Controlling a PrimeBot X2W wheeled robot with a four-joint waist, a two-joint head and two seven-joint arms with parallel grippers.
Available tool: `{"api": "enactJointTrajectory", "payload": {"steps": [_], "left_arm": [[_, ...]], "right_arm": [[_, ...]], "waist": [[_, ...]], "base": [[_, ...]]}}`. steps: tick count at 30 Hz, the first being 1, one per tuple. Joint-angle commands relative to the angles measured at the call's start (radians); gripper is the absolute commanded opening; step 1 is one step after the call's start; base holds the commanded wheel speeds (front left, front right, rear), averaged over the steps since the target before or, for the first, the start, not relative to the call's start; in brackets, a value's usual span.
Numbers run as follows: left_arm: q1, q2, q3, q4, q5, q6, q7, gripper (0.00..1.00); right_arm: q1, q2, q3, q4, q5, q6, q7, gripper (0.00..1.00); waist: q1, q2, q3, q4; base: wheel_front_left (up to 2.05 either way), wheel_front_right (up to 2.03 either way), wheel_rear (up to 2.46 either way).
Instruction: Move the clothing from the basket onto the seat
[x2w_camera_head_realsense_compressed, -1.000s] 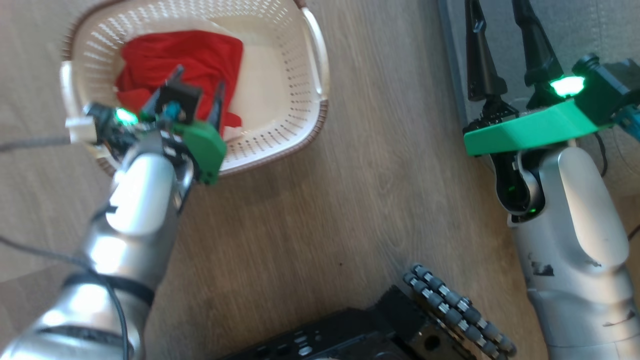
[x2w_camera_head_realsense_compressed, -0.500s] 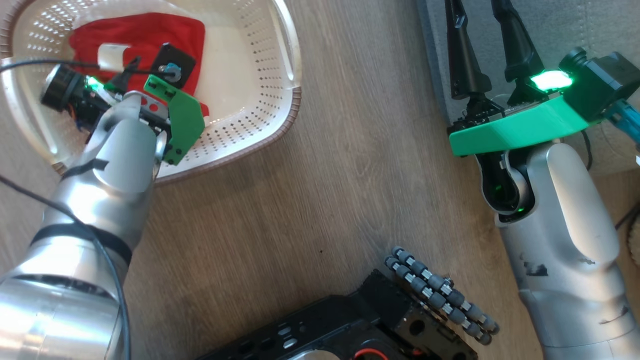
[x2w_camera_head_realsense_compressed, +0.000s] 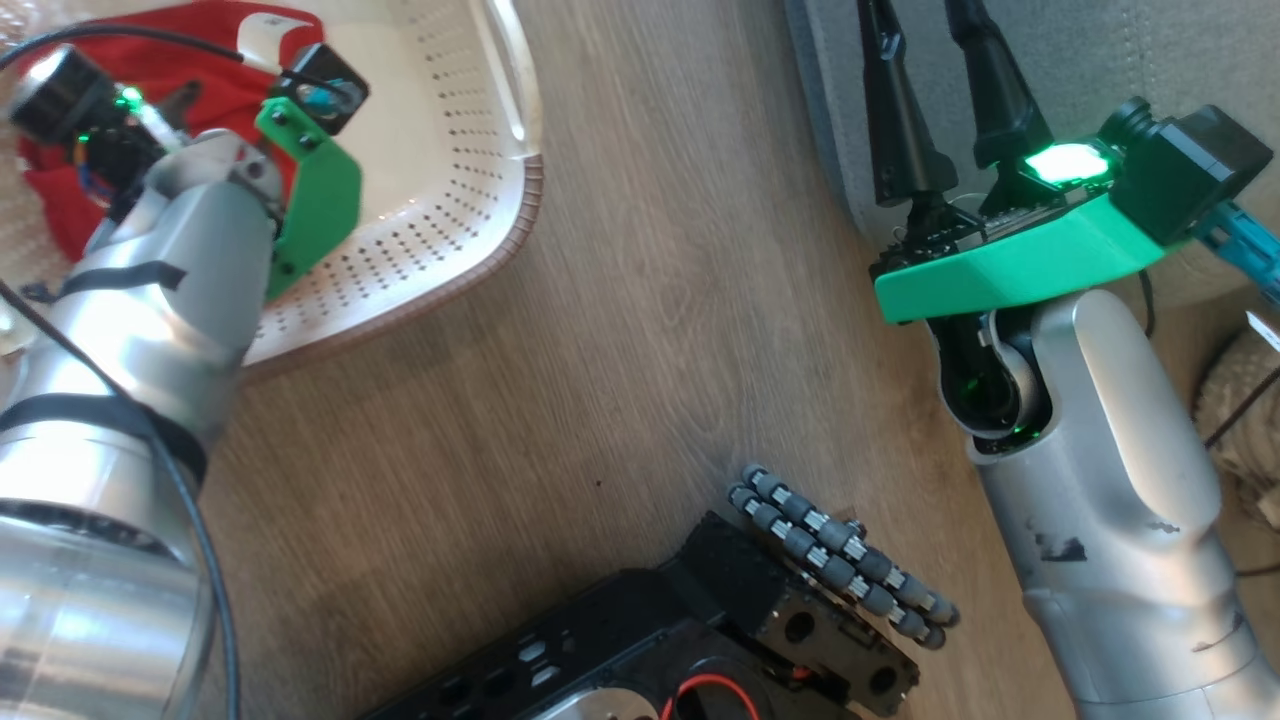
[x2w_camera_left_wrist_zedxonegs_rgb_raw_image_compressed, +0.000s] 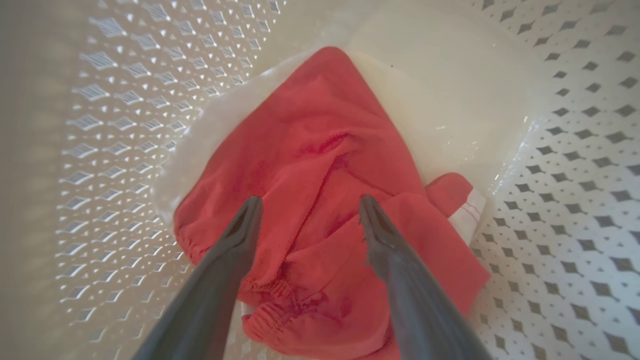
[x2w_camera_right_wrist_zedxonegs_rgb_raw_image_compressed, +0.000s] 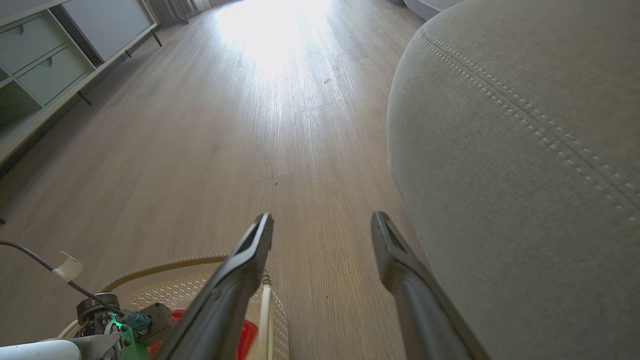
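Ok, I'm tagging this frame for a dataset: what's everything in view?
clothing: one, red with white trim, in the basket.
basket: one, cream with brown rim, on the floor.
seat: one, grey, right of the basket.
floor: one, brown wood-look.
cabinet: one, pale, across the floor.
robot base: one, black, bottom of head view.
left gripper: one, dark fingers apart, over the clothing.
right gripper: one, dark fingers apart, beside the seat.

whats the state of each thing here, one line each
soft red fabric clothing: crumpled in the basket, not gripped
cream perforated plastic basket: upright, holding the clothing
grey upholstered seat: clothing not yet on it
left end effector: open, above the clothing
right end effector: open, empty, beside the seat
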Motion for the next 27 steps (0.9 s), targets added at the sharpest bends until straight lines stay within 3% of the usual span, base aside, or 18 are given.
{"api": "enactJointTrajectory", "payload": {"steps": [1, 13, 25, 26, 27], "left_arm": [[-0.004, 0.028, 0.0, -0.011, 0.01, -0.001, 0.018, 1.0], [-0.001, 0.074, -0.085, -0.006, 0.059, -0.044, 0.144, 1.0], [0.015, 0.023, -0.133, -0.006, 0.061, -0.028, 0.163, 1.0], [0.016, 0.022, -0.135, -0.006, 0.059, -0.026, 0.164, 0.95], [0.017, 0.022, -0.136, -0.005, 0.057, -0.024, 0.167, 0.8]], "right_arm": [[0.016, 0.006, 0.015, -0.033, 0.012, 0.0, -0.006, 1.0], [0.039, 0.006, 0.011, -0.062, 0.042, 0.0, -0.006, 1.0], [0.059, 0.006, 0.002, -0.082, 0.059, 0.0, -0.006, 1.0], [0.059, 0.006, 0.001, -0.082, 0.059, 0.0, -0.006, 1.0], [0.059, 0.006, 0.002, -0.082, 0.059, 0.0, -0.006, 1.0]], "waist": [[-0.0001, 0.0001, 0.018, -0.016], [-0.0001, 0.0001, 0.051, -0.002], [-0.0001, 0.0001, 0.074, -0.001], [-0.0001, 0.0001, 0.074, -0.001], [-0.0001, 0.0001, 0.074, -0.001]], "base": [[0.0, 0.0, 0.0], [0.0, 0.0, 0.0], [0.0, 0.0, 0.0], [0.0, 0.0, 0.0], [0.0, 0.0, 0.0]]}}
